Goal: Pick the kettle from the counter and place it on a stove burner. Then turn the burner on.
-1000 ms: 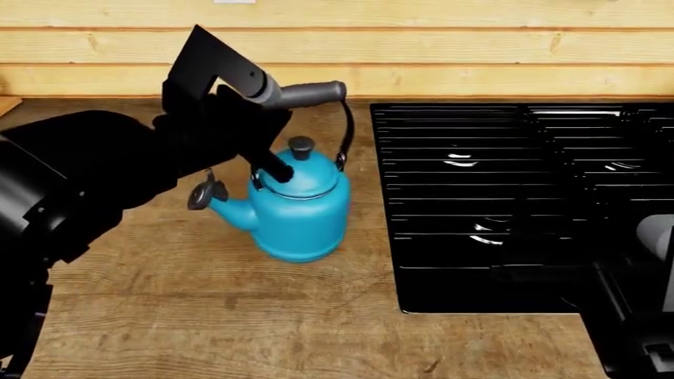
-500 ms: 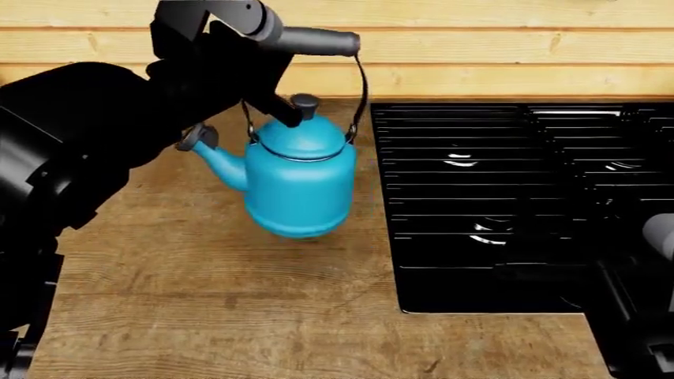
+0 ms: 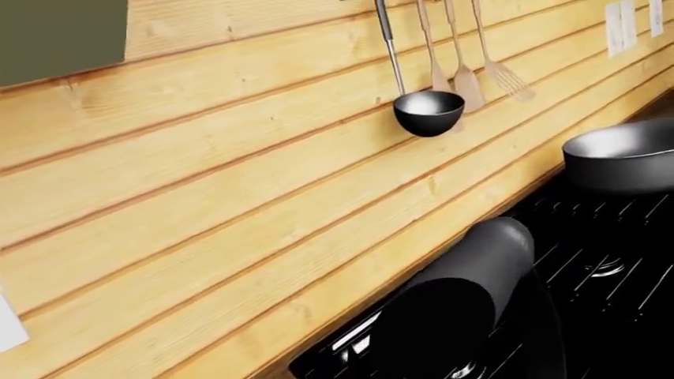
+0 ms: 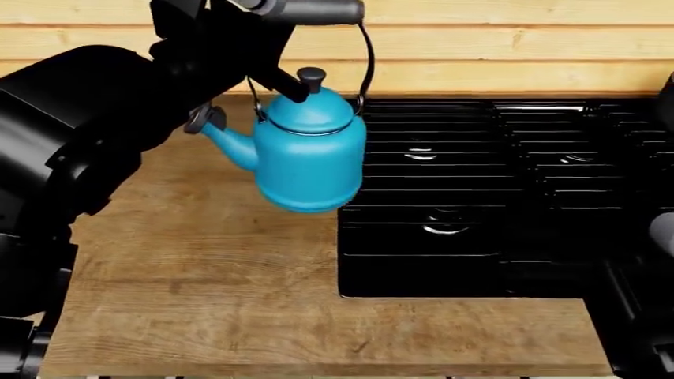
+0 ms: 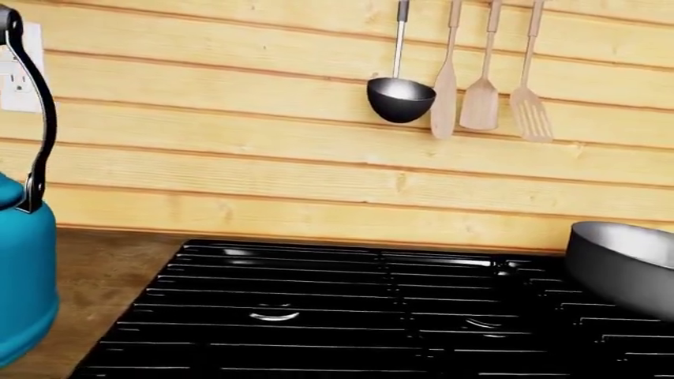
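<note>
Hanging clear of the table (image 4: 211, 268), the kettle (image 4: 308, 154) was held up by its dark grey handle bar in the left hand (image 4: 248, 12), which was clenched around that bar at the top edge of the head view. The turquoise body was lifted off the wood, its base over the seam where the table met the black cooktop (image 4: 474, 197), its spout pointing back toward the robot's own left. The thin wire handle rose upright from both sides of the lid, and the black lid knob sat just under the hand's lower finger.

From the right wrist camera, the kettle's blue side and one wire of its handle showed at the frame's edge, beside the cooktop's grate bars. One stove burner (image 4: 447, 229) with a shiny cap lay near the kettle's base — apart from it, not under it. A grey steel pot (image 5: 623, 264) sat on the far part of the cooktop. On the pale plank wall (image 5: 263, 158) hung a ladle (image 5: 400, 99) and three wooden utensils (image 5: 487, 95). The right hand itself could be made out at the lower right of the head view, dark over the cooktop.
</note>
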### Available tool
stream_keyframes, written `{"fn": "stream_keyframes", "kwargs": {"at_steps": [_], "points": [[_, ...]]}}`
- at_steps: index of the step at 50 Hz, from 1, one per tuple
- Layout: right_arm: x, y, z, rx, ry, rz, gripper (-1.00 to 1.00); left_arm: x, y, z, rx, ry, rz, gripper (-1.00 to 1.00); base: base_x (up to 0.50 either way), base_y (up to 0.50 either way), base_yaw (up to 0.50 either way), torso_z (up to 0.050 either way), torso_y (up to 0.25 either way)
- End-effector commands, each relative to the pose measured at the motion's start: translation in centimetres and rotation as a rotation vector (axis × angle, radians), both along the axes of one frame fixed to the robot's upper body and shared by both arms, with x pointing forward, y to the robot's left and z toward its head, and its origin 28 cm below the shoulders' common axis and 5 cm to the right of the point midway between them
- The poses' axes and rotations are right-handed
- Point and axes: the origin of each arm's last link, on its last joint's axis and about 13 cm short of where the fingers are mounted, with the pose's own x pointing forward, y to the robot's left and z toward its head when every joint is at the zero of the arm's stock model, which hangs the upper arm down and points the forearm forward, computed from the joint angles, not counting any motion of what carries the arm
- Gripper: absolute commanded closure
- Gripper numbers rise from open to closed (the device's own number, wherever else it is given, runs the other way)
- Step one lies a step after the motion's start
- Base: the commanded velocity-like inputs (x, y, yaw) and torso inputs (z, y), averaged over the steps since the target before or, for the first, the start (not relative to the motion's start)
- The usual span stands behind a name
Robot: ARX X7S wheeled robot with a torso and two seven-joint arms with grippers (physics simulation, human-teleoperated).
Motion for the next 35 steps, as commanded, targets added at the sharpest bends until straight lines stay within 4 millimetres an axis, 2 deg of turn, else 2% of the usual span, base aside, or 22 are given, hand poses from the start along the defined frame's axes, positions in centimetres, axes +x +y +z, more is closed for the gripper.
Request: {"fn": "stream_keyframes", "kwargs": {"at_steps": [1,27,35], "points": [[0.0,-0.1,0.1,0.001,-0.004,-0.003,-1.00,0.5,-0.1,0.8,-0.035,-0.054,0.038,1.00,-0.11,-0.36,0.00,0.000,0.000],[0.1,0.0,-0.2,0.001,-0.009,0.014,-1.00,2.1,-0.5,0.7,-0.073,-0.100,0.090,1.00,-0.03,-0.42,0.00,0.001,0.001],[0.3,0.1,-0.3,-0.004,-0.008,0.016,-1.00,2.8,-0.6,0.1,-0.071,-0.084,0.113,1.00,0.00,-0.04,0.00,0.000,0.001]]}}
